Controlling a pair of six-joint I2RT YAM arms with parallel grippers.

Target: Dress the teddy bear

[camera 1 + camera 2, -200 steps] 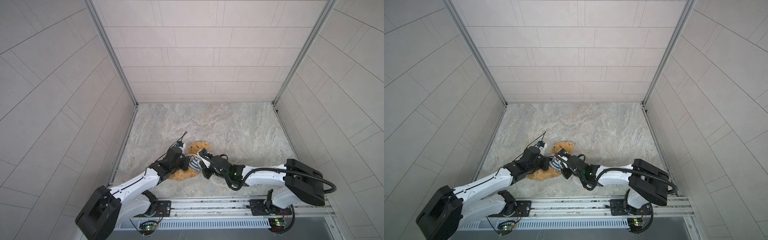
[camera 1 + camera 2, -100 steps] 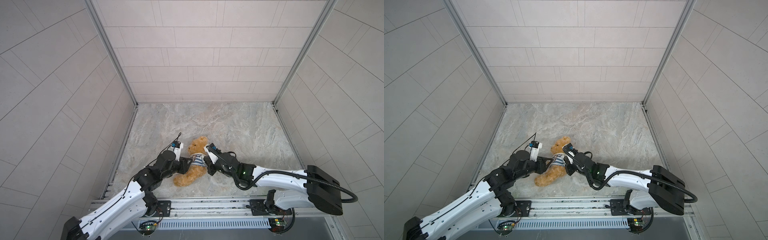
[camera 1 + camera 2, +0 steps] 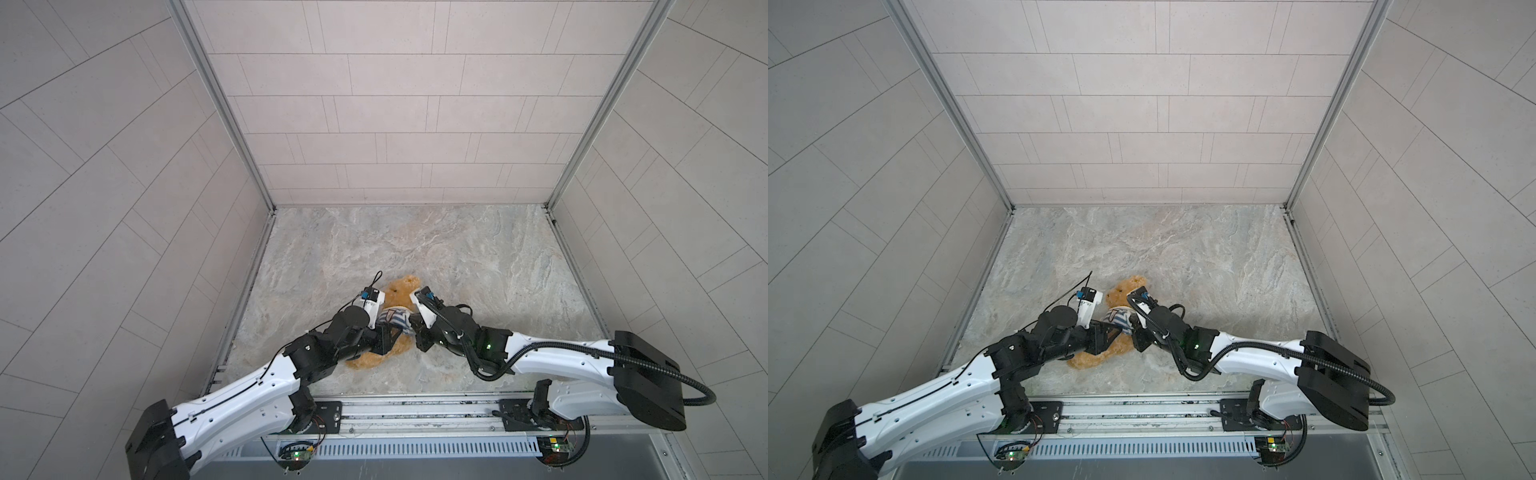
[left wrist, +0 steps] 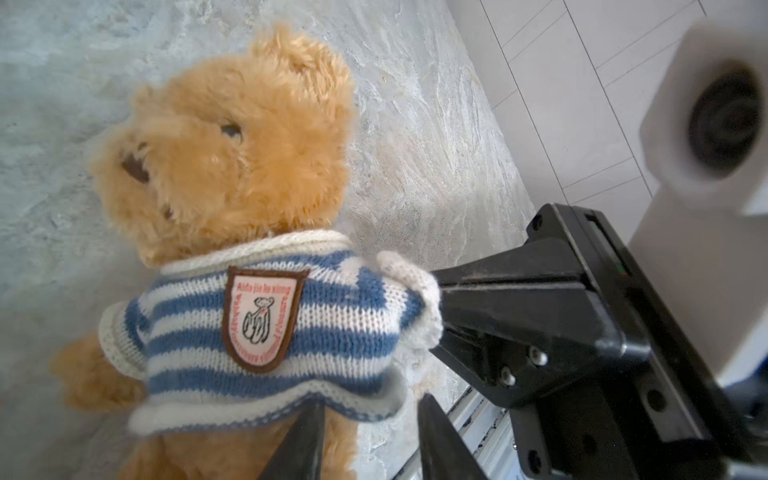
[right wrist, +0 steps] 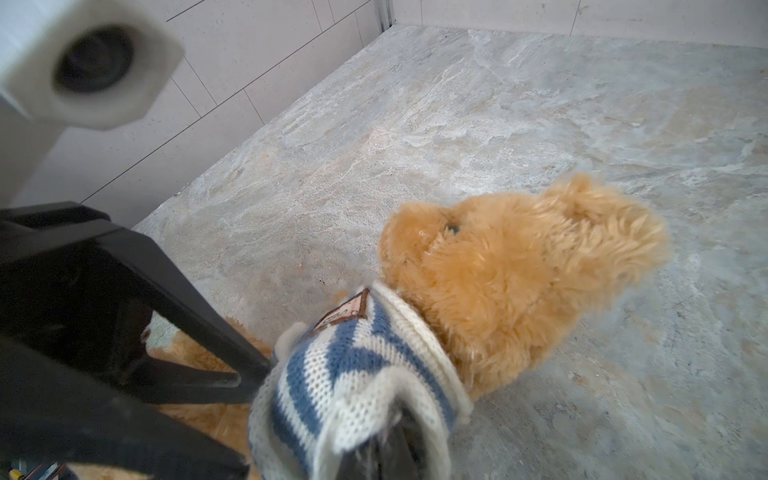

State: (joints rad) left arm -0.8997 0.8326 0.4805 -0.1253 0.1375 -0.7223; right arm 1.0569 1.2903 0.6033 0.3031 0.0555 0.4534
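Observation:
The teddy bear (image 3: 402, 290) (image 3: 1126, 291) (image 4: 232, 166) (image 5: 519, 270) lies on its back on the marble floor, head toward the back wall. A blue-and-white striped shirt (image 3: 395, 322) (image 3: 1118, 318) (image 4: 332, 324) (image 5: 353, 374) with a badge covers its chest. My left gripper (image 3: 388, 338) (image 3: 1111, 332) (image 4: 370, 405) is open at the shirt's lower hem, one finger over the belly and the other beside the bear. My right gripper (image 3: 413, 328) (image 3: 1133, 328) (image 4: 440, 286) (image 5: 399, 449) is shut on the shirt's sleeve edge, which drapes over its tips.
The marble floor (image 3: 457, 257) is boxed in by tiled walls at the left, back and right. A metal rail (image 3: 415, 409) with both arm bases runs along the front edge. The two wrists sit close together over the bear.
My left gripper let go of the shirt, opened and drew back, then came in again at the lower hem. The right gripper stayed shut on the shirt, and the bear shifted slightly.

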